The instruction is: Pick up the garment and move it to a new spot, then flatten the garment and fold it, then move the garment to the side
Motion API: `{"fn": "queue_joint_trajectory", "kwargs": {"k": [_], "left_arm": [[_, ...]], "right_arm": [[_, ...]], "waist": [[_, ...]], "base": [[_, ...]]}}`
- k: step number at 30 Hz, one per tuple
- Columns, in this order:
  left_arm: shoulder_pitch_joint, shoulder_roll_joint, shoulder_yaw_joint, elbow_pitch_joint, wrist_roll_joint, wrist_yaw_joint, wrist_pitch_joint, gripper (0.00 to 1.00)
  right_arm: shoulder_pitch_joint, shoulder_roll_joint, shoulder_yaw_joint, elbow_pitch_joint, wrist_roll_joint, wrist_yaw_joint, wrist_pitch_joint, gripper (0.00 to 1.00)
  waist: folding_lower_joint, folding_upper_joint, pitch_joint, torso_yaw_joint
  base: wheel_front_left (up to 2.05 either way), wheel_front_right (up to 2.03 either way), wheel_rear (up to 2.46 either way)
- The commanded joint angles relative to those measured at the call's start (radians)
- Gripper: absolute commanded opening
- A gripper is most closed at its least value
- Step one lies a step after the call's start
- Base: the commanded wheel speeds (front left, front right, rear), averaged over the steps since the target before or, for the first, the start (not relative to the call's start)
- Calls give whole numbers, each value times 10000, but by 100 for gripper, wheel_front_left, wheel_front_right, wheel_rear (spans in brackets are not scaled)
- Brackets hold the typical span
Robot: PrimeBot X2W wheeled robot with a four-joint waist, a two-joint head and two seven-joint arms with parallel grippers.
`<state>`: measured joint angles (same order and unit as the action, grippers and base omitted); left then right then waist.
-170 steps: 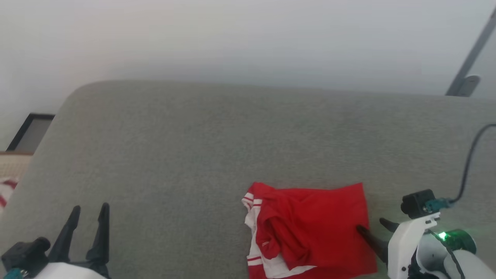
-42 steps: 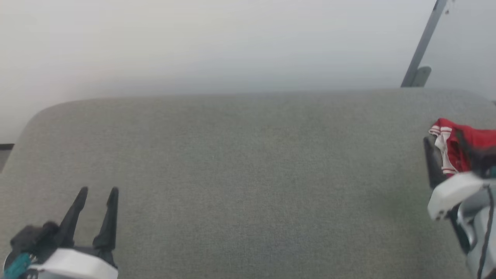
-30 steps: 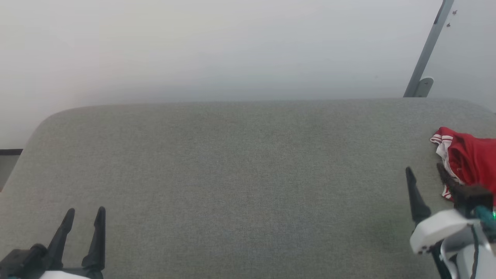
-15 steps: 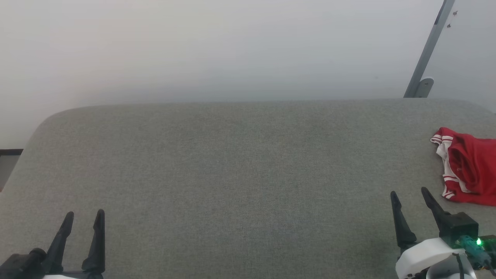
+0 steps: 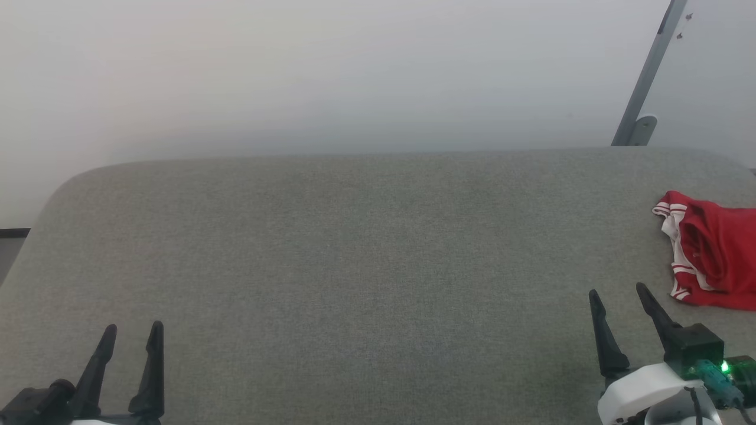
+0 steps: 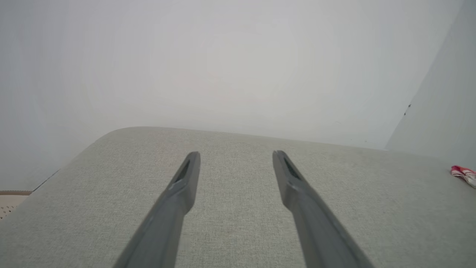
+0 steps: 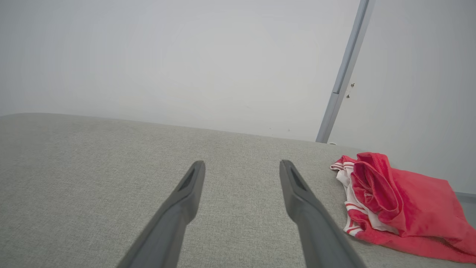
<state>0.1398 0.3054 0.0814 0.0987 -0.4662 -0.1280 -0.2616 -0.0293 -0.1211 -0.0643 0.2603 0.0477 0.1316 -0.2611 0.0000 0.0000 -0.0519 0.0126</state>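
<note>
The garment (image 5: 714, 254), bright red with white striped trim, lies folded at the far right of the grey cushion (image 5: 354, 265), cut off by the head view's right edge. In the right wrist view the garment (image 7: 401, 208) rests to the right of my fingers, apart from them. A red-and-white corner of the garment (image 6: 463, 174) peeks in at the left wrist view's right edge. My right gripper (image 5: 617, 290) stands open and empty at the lower right, below and left of the garment. My left gripper (image 5: 133, 326) is open and empty at the lower left.
A white wall runs behind the cushion. A slanted grey metal bar (image 5: 647, 77) with a foot stands at the back right. The cushion's rounded left end (image 5: 53, 195) drops off toward a dark strip at the left edge.
The right gripper has drawn back from the garment to the lower right, leaving the garment lying on the cushion. The left gripper has stayed put.
</note>
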Motion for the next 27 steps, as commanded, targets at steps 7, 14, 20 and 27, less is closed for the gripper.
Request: {"fn": "queue_joint_trajectory", "kwargs": {"k": [7, 14, 20, 27], "left_arm": [[36, -21, -18, -61, 119, -21, -41, 100], [55, -328, -102, 292, 41, 2, 22, 0], [-130, -480, -69, 371, -769, 0, 285, 0], [-374, -680, -25, 473, -1816, -3, 627, 0]], "right_arm": [[-27, 42, 63, -88, -73, -20, -49, 100], [222, 92, 25, 344, 7, 2, 83, 0], [57, 134, -114, 400, 1072, 1, 432, 0], [10, 189, -106, 285, 2522, 0, 719, 0]], "waist": [[0, 0, 53, -49], [0, 0, 76, -59], [0, 0, 94, -62], [0, 0, 121, -66]], "base": [[0, 0, 0], [0, 0, 0], [0, 0, 0], [0, 0, 0]]}}
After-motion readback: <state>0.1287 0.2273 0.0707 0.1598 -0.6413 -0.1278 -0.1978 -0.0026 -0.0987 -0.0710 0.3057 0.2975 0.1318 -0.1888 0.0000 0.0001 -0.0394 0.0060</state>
